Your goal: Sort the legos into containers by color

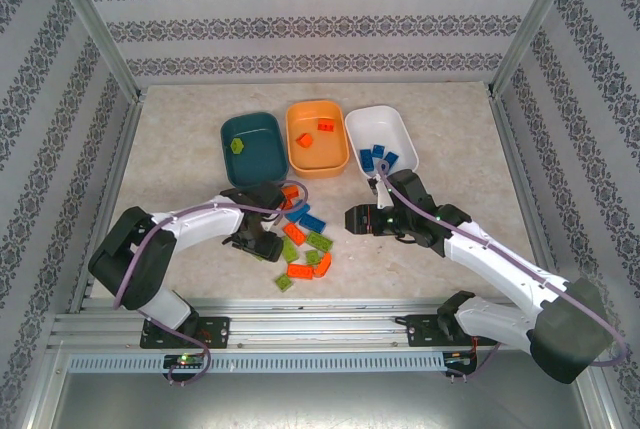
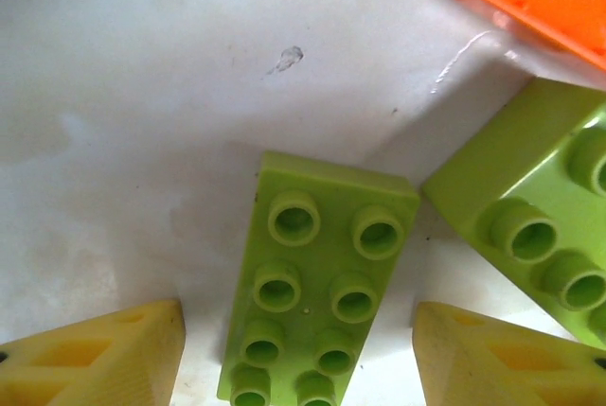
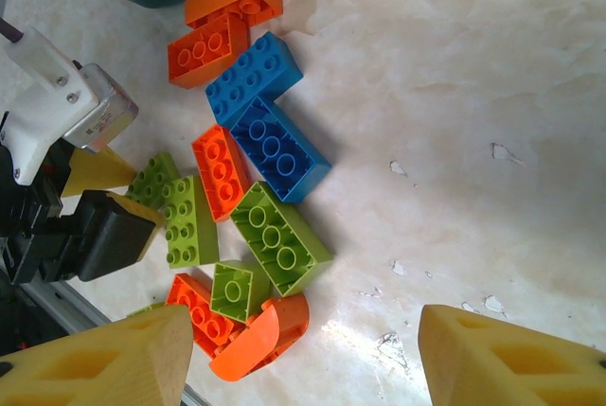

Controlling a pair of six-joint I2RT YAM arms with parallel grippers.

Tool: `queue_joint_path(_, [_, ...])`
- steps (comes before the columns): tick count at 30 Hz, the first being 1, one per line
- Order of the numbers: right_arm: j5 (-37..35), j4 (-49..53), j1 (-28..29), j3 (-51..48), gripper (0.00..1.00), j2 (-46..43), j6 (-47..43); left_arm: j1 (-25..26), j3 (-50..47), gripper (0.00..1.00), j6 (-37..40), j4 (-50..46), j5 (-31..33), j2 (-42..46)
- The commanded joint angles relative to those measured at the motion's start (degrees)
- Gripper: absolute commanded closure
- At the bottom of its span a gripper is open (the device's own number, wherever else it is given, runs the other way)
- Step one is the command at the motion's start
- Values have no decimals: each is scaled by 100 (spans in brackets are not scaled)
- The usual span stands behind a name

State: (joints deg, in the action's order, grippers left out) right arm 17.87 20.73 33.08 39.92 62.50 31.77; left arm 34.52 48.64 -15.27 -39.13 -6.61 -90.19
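- Your left end effector (image 1: 262, 241) sits low over the loose legos (image 1: 303, 241), which lie on the worktop (image 1: 180, 149) on the arms' side of the orange tub (image 1: 320, 159). It is released. The jaws straddle a lime green brick (image 2: 322, 236), with a sliver of bare worktop between it and each yellow fingertip (image 2: 104, 359).
- The brick lies studs up and slightly skewed between the jaws. If you clench on that slant, it may twist or squirt out instead of seating.
- A second lime brick (image 2: 530, 226) lies just beside the right-hand fingertip. That fingertip could catch its corner, shove it through the pile, or bring two bricks up at once.
- Your right end effector (image 3: 305, 330) hangs released and empty on the white-tub side of the same pile, facing the left one. With both arms working the same patch, a reach from either could knock them together.
- The teal tub (image 1: 262, 154), just left of the orange tub, already holds a lime piece and looks like this brick's home. The white tub (image 1: 375, 127), just right of the orange tub, holds blues.
- A weak pinch could let the brick fall short onto the worktop, and a drift sideways could put it among the oranges.
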Motion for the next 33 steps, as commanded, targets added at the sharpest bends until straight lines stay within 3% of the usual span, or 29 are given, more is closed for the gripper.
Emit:
queue_joint_path(1, [88, -76, -66, -72, 36, -74, 79, 41, 146, 39, 174, 260, -58, -139])
queue_joint_path(13, [-29, 31, -65, -20, 36, -165, 109, -112, -139, 59, -115, 391, -396, 187])
queue_joint_path(21, [-47, 27, -56, -20, 36, -194, 158, -308, -351, 61, -471, 400, -584, 837])
queue_joint_path(33, [-82, -70, -39, -90, 36, -179, 234, -1043, -322, 60, -931, 47, -844, 2399])
